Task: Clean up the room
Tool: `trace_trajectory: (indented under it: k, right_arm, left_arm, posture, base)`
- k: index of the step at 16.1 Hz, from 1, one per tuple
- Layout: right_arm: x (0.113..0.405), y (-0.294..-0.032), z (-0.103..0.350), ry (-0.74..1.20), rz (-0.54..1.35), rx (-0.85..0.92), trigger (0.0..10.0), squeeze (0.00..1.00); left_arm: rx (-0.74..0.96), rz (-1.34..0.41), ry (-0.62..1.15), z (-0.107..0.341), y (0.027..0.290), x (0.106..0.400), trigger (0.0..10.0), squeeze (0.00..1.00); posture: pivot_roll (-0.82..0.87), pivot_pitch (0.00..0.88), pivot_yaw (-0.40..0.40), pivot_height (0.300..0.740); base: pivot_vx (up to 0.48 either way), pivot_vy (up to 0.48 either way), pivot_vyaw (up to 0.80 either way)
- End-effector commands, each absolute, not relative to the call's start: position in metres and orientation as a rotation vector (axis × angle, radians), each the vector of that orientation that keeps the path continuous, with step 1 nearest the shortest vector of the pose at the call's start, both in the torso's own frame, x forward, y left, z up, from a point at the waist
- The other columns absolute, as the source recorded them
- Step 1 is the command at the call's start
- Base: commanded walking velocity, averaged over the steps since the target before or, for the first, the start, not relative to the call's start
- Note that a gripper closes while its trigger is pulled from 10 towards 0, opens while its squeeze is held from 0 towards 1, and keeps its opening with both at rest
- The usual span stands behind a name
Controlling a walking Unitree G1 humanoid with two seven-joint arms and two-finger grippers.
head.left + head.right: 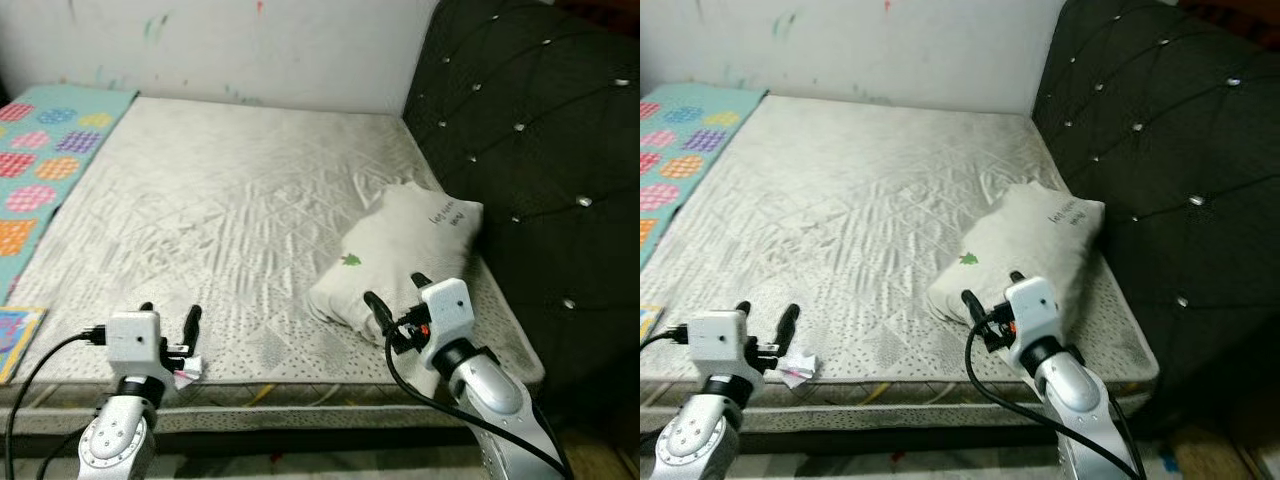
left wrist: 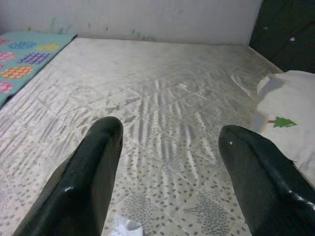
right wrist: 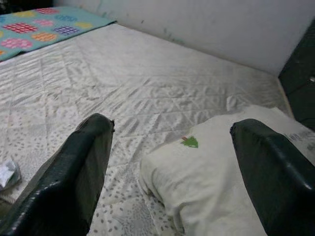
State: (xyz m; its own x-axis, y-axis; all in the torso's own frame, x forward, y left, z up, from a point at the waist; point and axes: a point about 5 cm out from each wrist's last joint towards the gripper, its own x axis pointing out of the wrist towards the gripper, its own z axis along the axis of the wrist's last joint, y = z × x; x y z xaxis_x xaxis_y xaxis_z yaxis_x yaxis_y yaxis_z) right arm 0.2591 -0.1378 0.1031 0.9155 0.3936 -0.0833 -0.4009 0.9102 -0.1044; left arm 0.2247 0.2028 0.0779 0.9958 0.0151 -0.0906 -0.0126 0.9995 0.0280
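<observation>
Left gripper (image 1: 171,314) hovers over the near edge of the mattress (image 1: 230,210) w/ fingers spread wide and holding nothing; a crumpled paper scrap (image 1: 797,369) lies on the mattress edge just below and beside its fingertips, closer to the right-hand finger. Right gripper (image 1: 397,291) is also wide open and empty, w/ the white pillow (image 1: 395,255) (small green tree print) right ahead of its fingertips, approx. between them in the right wrist view. Beyond the fingers: teal patterned blanket (image 1: 45,170) far left, dark tufted headboard (image 1: 530,150) to the right behind the pillow.
</observation>
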Motion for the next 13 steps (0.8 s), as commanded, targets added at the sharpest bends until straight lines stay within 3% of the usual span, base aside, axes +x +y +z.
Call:
trace_trajectory:
  k: [1,13]
  right_arm:
    - [0.2586,-0.1427,0.1013,0.071,0.399,-0.126,10.0,0.0]
    - [0.2589,-0.1421,0.1009,0.071,0.399,-0.12,10.0,0.0]
  left_arm:
    - [0.021,0.001,0.099,0.0775,0.1992,0.2263,10.0,0.0]
    - [0.025,0.002,0.107,0.0767,0.1999,0.227,10.0,0.0]
  posture:
    - [-0.02,0.0,-0.104,0.74]
    - [-0.02,0.0,-0.102,0.74]
  base:
    - [0.0,0.48,0.0]
    - [0.0,0.468,0.0]
